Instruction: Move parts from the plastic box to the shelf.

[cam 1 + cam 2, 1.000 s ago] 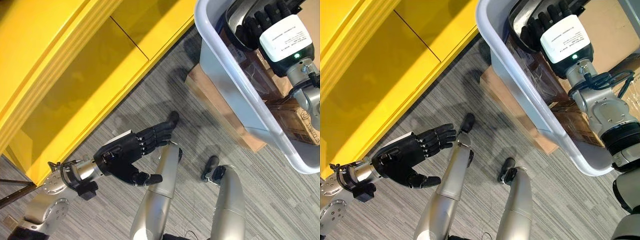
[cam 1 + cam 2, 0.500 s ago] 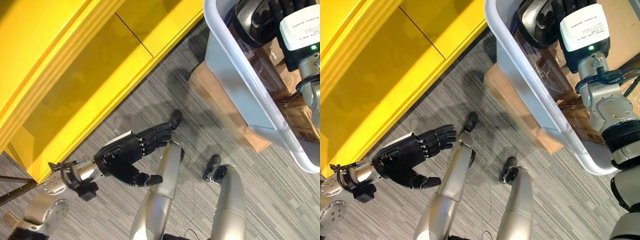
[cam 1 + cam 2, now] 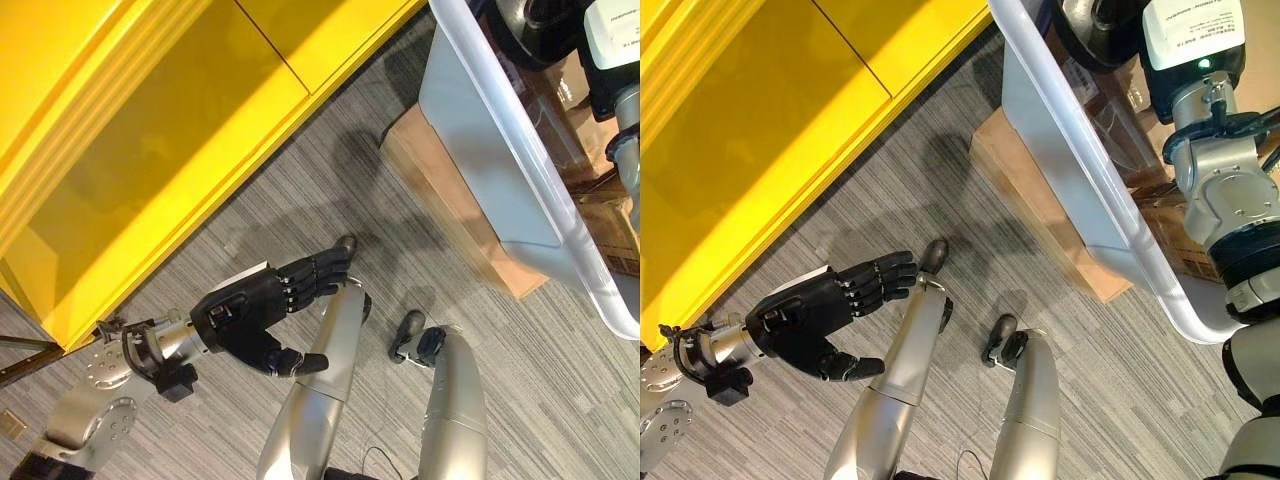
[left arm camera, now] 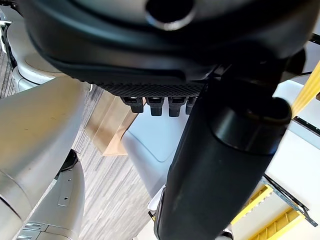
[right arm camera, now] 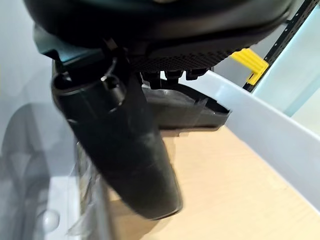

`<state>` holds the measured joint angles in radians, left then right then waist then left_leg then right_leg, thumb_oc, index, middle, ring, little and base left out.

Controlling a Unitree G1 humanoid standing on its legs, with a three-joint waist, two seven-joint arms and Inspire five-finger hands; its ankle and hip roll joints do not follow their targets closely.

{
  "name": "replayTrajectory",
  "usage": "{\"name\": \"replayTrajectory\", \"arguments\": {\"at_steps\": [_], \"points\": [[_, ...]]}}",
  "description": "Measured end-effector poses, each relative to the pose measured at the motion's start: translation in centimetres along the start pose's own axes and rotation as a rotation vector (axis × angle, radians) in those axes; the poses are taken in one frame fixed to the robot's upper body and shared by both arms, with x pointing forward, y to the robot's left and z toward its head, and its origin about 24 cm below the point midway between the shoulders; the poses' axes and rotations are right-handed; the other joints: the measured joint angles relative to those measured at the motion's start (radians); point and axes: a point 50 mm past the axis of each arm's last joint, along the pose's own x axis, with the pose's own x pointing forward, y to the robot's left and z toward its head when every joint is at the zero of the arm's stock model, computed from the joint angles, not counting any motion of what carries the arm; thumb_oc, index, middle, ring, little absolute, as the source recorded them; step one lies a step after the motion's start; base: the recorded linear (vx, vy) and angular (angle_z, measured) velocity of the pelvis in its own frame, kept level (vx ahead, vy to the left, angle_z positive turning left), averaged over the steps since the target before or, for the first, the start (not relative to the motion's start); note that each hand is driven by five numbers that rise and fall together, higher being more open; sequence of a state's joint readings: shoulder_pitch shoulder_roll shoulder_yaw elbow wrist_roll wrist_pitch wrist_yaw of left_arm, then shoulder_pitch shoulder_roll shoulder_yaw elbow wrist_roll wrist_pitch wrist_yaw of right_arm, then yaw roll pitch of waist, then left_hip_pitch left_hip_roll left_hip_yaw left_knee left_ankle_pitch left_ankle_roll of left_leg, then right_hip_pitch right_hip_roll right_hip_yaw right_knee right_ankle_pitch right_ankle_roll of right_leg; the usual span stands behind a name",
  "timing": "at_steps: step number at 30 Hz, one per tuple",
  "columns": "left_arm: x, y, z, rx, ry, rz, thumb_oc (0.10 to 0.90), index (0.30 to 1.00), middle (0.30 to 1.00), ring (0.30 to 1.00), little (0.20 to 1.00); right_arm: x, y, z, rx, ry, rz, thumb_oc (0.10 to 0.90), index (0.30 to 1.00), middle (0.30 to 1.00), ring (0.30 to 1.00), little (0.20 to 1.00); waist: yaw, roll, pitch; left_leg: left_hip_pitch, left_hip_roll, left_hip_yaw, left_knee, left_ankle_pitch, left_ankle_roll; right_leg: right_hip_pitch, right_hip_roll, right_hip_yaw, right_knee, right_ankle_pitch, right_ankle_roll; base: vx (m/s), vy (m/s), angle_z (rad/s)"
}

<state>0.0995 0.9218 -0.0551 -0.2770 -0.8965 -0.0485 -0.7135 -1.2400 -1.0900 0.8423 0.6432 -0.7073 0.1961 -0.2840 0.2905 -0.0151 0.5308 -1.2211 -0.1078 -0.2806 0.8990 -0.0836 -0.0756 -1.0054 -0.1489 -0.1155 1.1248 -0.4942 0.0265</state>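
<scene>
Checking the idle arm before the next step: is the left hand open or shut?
Open. The left hand hangs over the carpet beside the yellow shelf, fingers straight, thumb apart, holding nothing.

Glossy opaque plastic box point(image 3: 500, 150), ribbed carpet point(image 3: 300, 200)

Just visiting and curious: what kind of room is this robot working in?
Probably a workshop or storeroom: yellow shelving along grey carpet floor, and a pale plastic box resting on cardboard cartons.
</scene>
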Motion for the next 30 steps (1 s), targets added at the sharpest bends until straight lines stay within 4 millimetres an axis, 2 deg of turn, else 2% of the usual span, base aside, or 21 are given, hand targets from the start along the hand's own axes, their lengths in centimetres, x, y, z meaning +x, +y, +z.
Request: {"name": "replayTrajectory", "arguments": {"at_steps": [1, 2, 3, 5, 8, 13, 17, 18, 19, 21, 24, 27, 28, 30], "points": [[0.0, 0.0, 0.0, -0.001, 0.0, 0.001, 0.9, 1.0, 1.0, 1.0, 1.0, 0.1, -0.1, 0.0, -0.006, -0.005, 0.007, 0.631, 0.624, 0.624, 0.624, 0.624, 0.0, 0.0, 0.0, 0.0, 0.0, 0.0, -0.001, 0.0, 0.0, 0.0, 0.0, 0.0, 0.0, 0.0, 0.0, 0.0, 0.0, 0.0], [0.0, 0.0, 0.0, 0.0, 0.0, 0.002, 0.9, 1.0, 1.0, 1.0, 1.0, 0.3, -0.3, 0.0, -0.006, -0.01, 0.021, 0.543, 0.5, 0.5, 0.5, 0.5, 0.0, 0.0, 0.0, 0.0, -0.001, 0.001, -0.003, 0.003, 0.0, 0.0, 0.001, -0.001, -0.001, 0.0, 0.0, 0.0, 0.0, 0.0], [0.0, 0.0, 0.0, 0.0, -0.001, 0.002, 0.9, 1.0, 1.0, 1.0, 1.0, 0.3, -0.4, 0.0, -0.009, -0.01, 0.027, 0.4, 0.3, 0.3, 0.3, 0.3, 0.001, 0.0, 0.0, 0.0, -0.002, 0.002, -0.004, 0.003, 0.0, 0.0, 0.001, -0.001, -0.002, 0.0, 0.0, 0.01, -0.006, 0.04], [0.0, 0.0, 0.0, 0.001, -0.001, 0.004, 0.9, 1.0, 1.0, 1.0, 1.0, 0.4, -0.5, -0.7, -0.027, -0.004, 0.043, 0.4, 0.3, 0.3, 0.3, 0.3, 0.006, 0.0, 0.0, -0.001, -0.004, 0.002, -0.006, 0.004, 0.0, 0.001, 0.0, -0.002, -0.004, 0.0, 0.0, 0.0, 0.0, 0.0], [0.0, 0.0, 0.0, 0.001, -0.001, 0.004, 0.9, 1.0, 1.0, 1.0, 1.0, 0.9, -1.7, -1.3, -0.025, 0.017, -0.009, 0.4, 0.3, 0.3, 0.3, 0.3, 0.015, 0.001, 0.0, -0.001, -0.004, 0.0, -0.01, 0.005, -0.001, 0.0, 0.0, -0.003, -0.004, -0.001, -0.001, 0.0, -0.011, 0.02], [0.1, 0.0, 0.0, 0.002, -0.005, 0.003, 0.9, 1.0, 1.0, 1.0, 1.0, 1.1, -1.8, -1.1, -0.009, -0.009, -0.005, 0.4, 0.3, 0.3, 0.3, 0.3, 0.018, 0.001, 0.0, -0.004, -0.004, -0.006, -0.01, 0.011, -0.009, 0.001, -0.001, -0.017, -0.006, 0.0, 0.001, 0.01, -0.042, 0.03], [2.3, 1.1, -1.7, -0.029, -0.071, 0.018, 0.9, 1.0, 1.0, 1.0, 1.0, 1.9, -0.7, -0.3, 0.03, 0.011, 0.039, 0.4, 0.3, 0.3, 0.3, 0.3, 0.019, 0.001, 0.0, 0.001, 0.002, -0.024, 0.025, 0.001, -0.013, 0.019, 0.007, -0.037, 0.012, -0.005, -0.008, 0.0, -0.073, -0.04], [2.9, 1.8, -3.6, -0.047, -0.052, 0.048, 0.9, 1.0, 1.0, 1.0, 1.0, 2.3, -0.8, 0.3, 0.059, 0.003, 0.051, 0.4, 0.3, 0.3, 0.3, 0.3, 0.018, 0.001, 0.0, 0.007, 0.007, -0.031, 0.019, 0.003, -0.014, 0.023, 0.01, -0.037, 0.006, 0.0, -0.019, -0.05, -0.029, -0.12], [2.8, 1.7, -5.8, -0.078, 0.026, 0.061, 0.9, 1.0, 1.0, 1.0, 1.0, 2.4, -0.8, 1.4, 0.094, -0.03, 0.047, 0.4, 0.3, 0.3, 0.3, 0.3, 0.008, 0.0, 0.001, 0.014, 0.017, -0.032, 0.016, 0.005, -0.013, 0.028, 0.018, -0.036, -0.002, 0.007, -0.022, -0.04, -0.014, -0.15], [3.1, 0.9, -6.8, -0.07, 0.074, 0.026, 0.9, 1.0, 1.0, 1.0, 1.0, 2.1, -0.4, 2.7, 0.12, -0.065, 0.046, 0.4, 0.3, 0.3, 0.3, 0.3, 0.011, -0.001, 0.001, 0.024, 0.02, -0.03, -0.003, 0.016, -0.011, 0.034, 0.023, -0.033, -0.018, 0.02, -0.017, -0.04, -0.018, -0.08], [3.7, 0.3, -6.2, -0.022, 0.046, -0.004, 0.9, 1.0, 1.0, 1.0, 1.0, 1.6, 0.1, 3.7, 0.145, -0.091, 0.018, 0.4, 0.3, 0.3, 0.3, 0.3, 0.004, -0.005, 0.002, 0.041, 0.026, -0.028, -0.027, 0.029, -0.007, 0.045, 0.026, -0.03, -0.039, 0.035, -0.02, -0.05, -0.023, -0.05], [4.2, 0.6, -5.6, 0.022, 0.017, 0.02, 0.9, 1.0, 1.0, 1.0, 1.0, 0.5, 1.6, 6.3, 0.231, -0.144, 0.027, 0.4, 0.3, 0.3, 0.3, 0.3, -0.016, -0.018, 0.002, 0.098, 0.044, -0.02, -0.071, 0.04, -0.003, 0.101, 0.039, -0.025, -0.096, 0.062, -0.018, -0.09, -0.023, -0.13], [4.9, 0.8, -5.3, 0.052, 0.02, 0.034, 0.9, 1.0, 1.0, 1.0, 1.0, -0.5, 2.4, 7.5, 0.347, -0.129, 0.022, 0.4, 0.3, 0.3, 0.3, 0.3, -0.021, -0.031, 0.004, 0.143, 0.059, -0.008, -0.114, 0.052, -0.001, 0.138, 0.049, -0.014, -0.145, 0.085, -0.013, -0.1, -0.014, -0.18], [5.3, 0.9, -5.0, 0.065, 0.012, 0.042, 0.9, 1.0, 1.0, 1.0, 1.0, -1.7, 3.1, 9.2, 0.427, -0.159, 0.025, 0.4, 0.3, 0.3, 0.3, 0.3, -0.041, -0.049, 0.004, 0.2, 0.072, 0.022, -0.156, 0.06, 0.008, 0.183, 0.056, 0.008, -0.183, 0.107, 0.005, -0.17, 0.009, -0.28]]}}
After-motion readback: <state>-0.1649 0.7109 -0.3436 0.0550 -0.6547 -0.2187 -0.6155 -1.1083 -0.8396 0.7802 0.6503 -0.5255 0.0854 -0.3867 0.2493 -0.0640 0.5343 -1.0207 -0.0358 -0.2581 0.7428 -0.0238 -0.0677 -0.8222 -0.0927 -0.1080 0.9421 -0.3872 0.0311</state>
